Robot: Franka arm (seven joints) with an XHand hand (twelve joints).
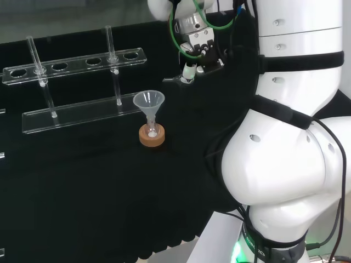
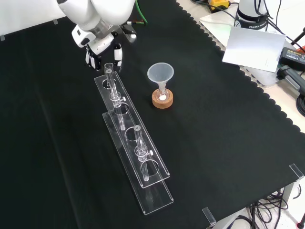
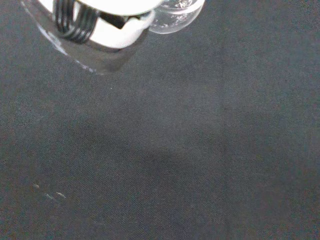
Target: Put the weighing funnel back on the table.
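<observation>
Cloth of plain black covers the worktop (image 2: 228,143), and most of it lies bare. Next in bulk is the white arm (image 1: 285,164), whose links stand at the head view's right. A long clear rack (image 2: 157,193) runs down the front view's middle with a few glass tubes (image 2: 138,139) upright in it. To its right in that view the funnel (image 2: 160,74) stands mouth up, its stem in a small flask (image 2: 162,95) on a cork ring (image 2: 162,101), apart from the rack.

The hand (image 2: 100,45) hangs just past the rack's far end in the front view, low over the cloth. Its fingers (image 2: 117,55) point down and look curled about a small clear piece, the weighing funnel (image 3: 176,14). In the wrist view that piece sits tucked beside the white of the hand, with bare cloth beneath it, so I judge it held and not yet set down.

The step in hand is the set-down. Doing it well means lowering straight onto the bare patch beneath the hand, well off the rack's end and the tubes. The glass should meet the cloth before the fingers ease apart. The piece is rounded and may roll, so it is best laid on its side with the release slow. Afterwards the hand should rise straight up, so that no finger drags the piece along.
</observation>
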